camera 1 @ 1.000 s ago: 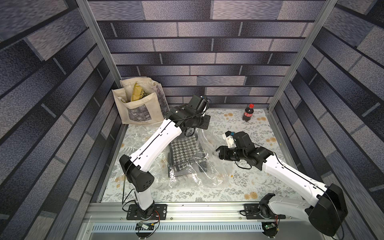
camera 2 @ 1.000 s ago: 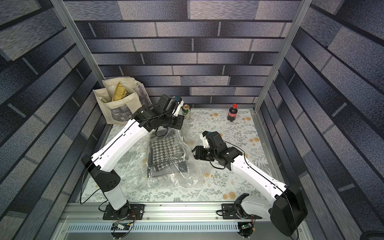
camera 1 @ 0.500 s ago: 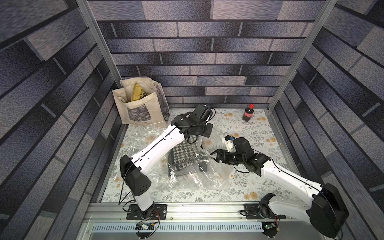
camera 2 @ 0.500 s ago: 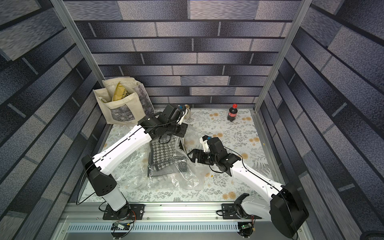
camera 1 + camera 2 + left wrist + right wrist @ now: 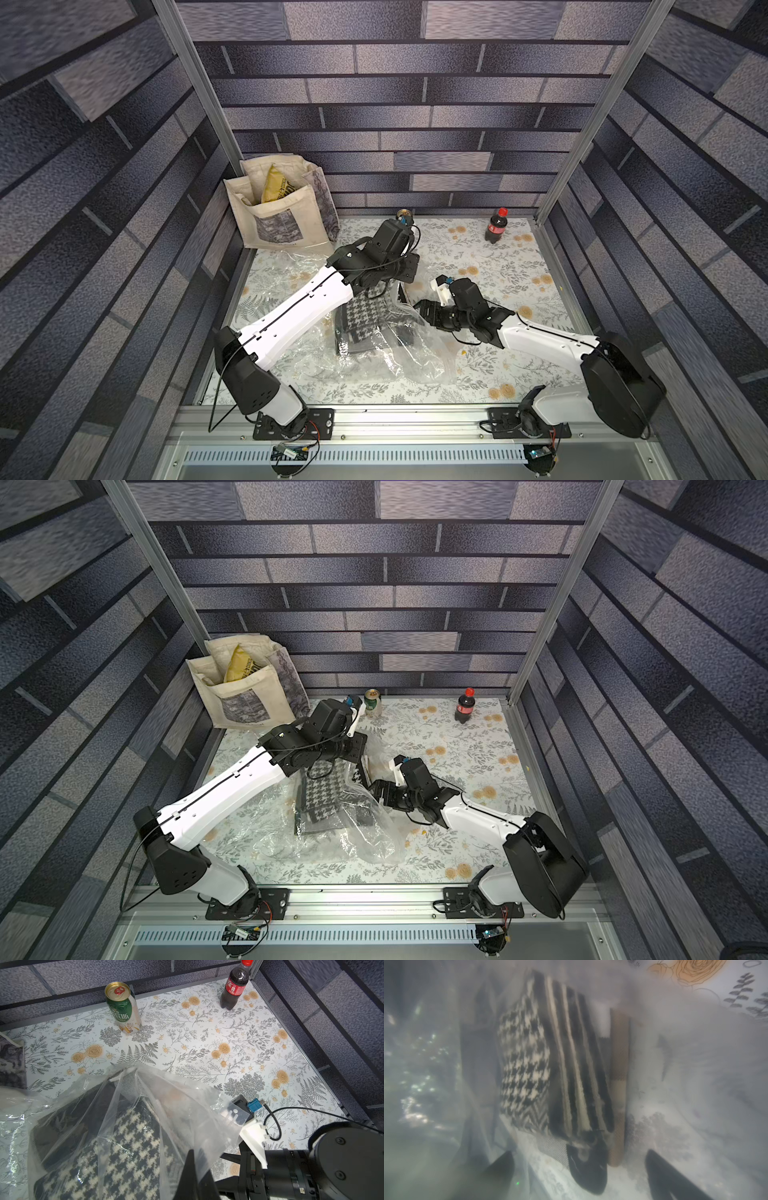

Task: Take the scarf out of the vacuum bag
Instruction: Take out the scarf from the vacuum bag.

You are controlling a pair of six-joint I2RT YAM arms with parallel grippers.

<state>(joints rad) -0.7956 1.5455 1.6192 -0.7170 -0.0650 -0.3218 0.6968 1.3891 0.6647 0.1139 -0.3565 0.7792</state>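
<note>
Top views: R end effector [image 5: 424,311] has gone from half-spread to wide and moved in low toward the bag [image 5: 419,361] mouth, so a grab at the scarf [image 5: 365,318] looks next; scarf lies folded inside bag, mid-desk [image 5: 498,257], just beside R tips. L wrist: L end effector [image 5: 192,1178] pinched tight on bag film, lifting it; scarf [image 5: 124,1147] under the film. R wrist: hazy through film; fingers [image 5: 502,1167] wide, scarf [image 5: 527,1053] just ahead, apparently untouched; can't tell if tips are inside bag.

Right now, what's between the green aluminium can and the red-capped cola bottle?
Just bare floral tabletop from can to bottle; left wrist view shows it.
</note>
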